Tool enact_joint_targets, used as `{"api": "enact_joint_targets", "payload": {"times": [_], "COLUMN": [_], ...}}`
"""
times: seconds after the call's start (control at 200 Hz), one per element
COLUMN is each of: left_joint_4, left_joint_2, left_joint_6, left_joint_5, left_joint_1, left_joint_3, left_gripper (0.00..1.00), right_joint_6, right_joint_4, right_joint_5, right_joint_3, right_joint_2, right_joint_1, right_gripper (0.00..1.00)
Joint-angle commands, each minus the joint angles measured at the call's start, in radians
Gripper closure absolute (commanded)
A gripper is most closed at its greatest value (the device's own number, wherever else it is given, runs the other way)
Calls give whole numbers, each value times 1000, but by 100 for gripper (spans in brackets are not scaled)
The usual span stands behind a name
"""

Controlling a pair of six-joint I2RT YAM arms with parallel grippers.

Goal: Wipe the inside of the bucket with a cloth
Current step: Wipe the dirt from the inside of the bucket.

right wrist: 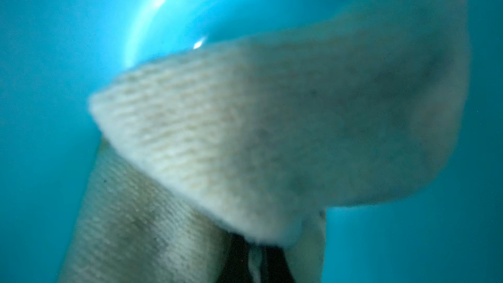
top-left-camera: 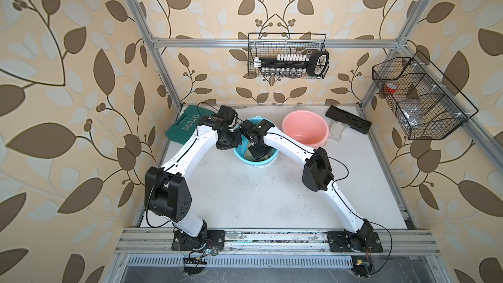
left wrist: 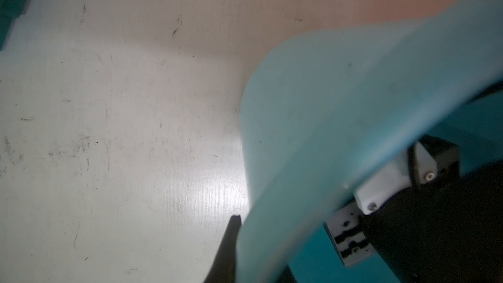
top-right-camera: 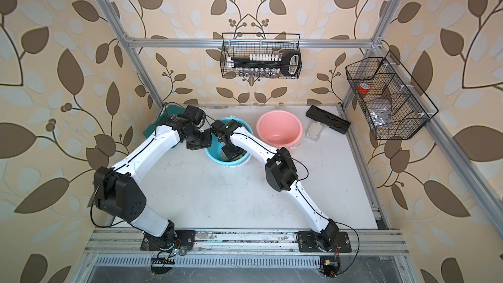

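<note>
The right tool [right wrist: 255,261] pinches the soft, floppy cloth [right wrist: 245,132] inside the bucket [top-left-camera: 253,162]; the left tool [top-left-camera: 234,144] grips its nine-o'clock rim.

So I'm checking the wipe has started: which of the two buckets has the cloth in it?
The blue bucket: the right gripper pinches the cloth inside it, the left gripper grips its rim. The pink bucket beside it shows none.
</note>
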Motion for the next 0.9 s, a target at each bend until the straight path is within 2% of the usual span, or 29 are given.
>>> {"api": "enact_joint_targets", "payload": {"times": [0.0, 0.08, 0.22, 0.32, 0.43, 0.5, 0.655, 0.745, 0.895], "left_joint_4": [57, 54, 79, 108, 113, 122, 138, 133, 138], "left_joint_2": [-53, -69, -108, -128, -157, -175, -204, -207, -200], "left_joint_6": [15, 17, 8, -2, -9, -16, -22, -16, -7], "left_joint_5": [-70, -91, -107, -110, -111, -112, -99, -112, -142], "left_joint_1": [-4, -4, -4, -4, -4, -4, -4, -4, -4], "left_joint_3": [-17, -29, -75, -113, -135, -155, -190, -189, -187], "left_gripper": [100, 100, 100, 100, 100, 100, 100, 100, 100], "right_joint_6": [19, 47, 155, 230, 372, 436, 436, 449, 397], "right_joint_4": [23, 114, 402, 562, 829, 933, 895, 844, 737], "right_joint_5": [-241, -411, -716, -827, -857, -826, -685, -721, -756], "right_joint_3": [-27, -90, -264, -316, -441, -482, -425, -373, -359], "right_joint_2": [13, -25, -148, -213, -309, -348, -340, -285, -257], "right_joint_1": [5, 5, 4, 1, -24, -43, -46, -37, 10], "right_gripper": [100, 100, 100, 100, 100, 100, 100, 100, 100]}}
